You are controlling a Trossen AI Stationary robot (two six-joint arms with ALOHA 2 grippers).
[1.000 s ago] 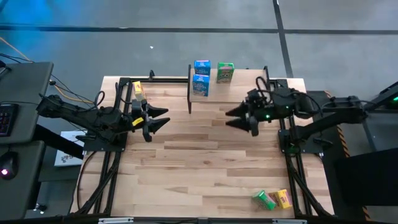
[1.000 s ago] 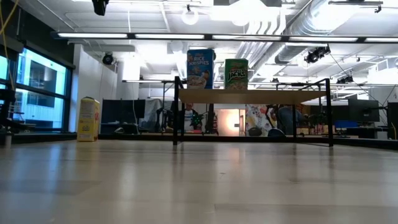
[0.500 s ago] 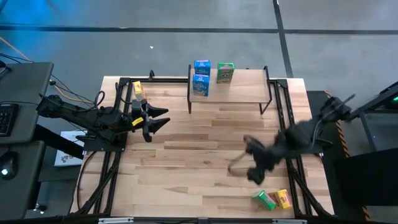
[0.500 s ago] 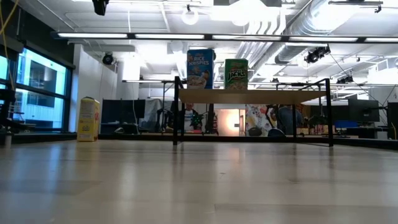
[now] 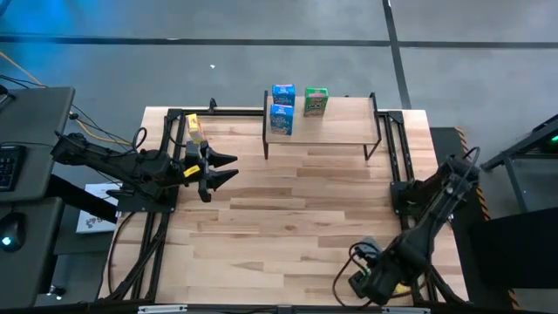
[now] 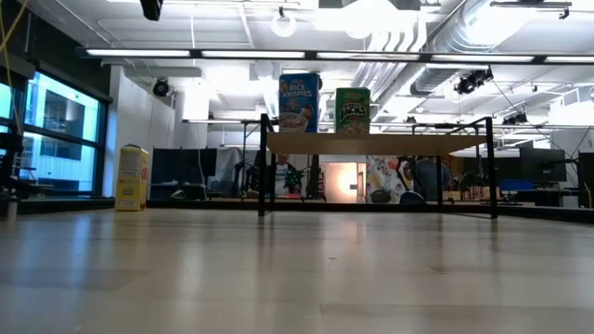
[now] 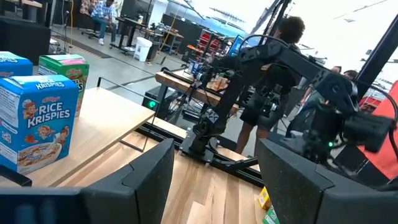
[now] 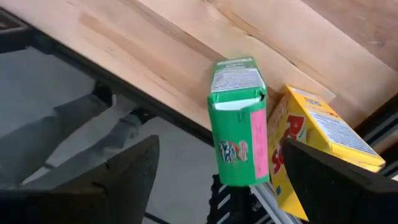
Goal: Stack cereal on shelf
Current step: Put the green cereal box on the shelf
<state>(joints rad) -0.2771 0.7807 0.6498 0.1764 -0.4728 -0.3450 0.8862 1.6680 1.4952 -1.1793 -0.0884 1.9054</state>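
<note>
Right end effector (image 5: 366,281) released, over lying green box (image 8: 239,121) beside yellow box (image 8: 311,149), surface near edge; left end effector (image 5: 228,167) released, idle

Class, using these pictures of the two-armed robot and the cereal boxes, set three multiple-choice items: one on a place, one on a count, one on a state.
1. Where is the right gripper?
A. over the shelf
B. at the table's near right corner
C. beside the left arm

2. How many boxes stand on the shelf?
A. one
B. three
C. five

3. The right gripper's fingers are:
A. open
B. shut on a box
C. hidden

Answers:
1 B, high view shows it there.
2 B, two blue boxes and one green box.
3 A, they straddle the lying green box untouched.
</note>
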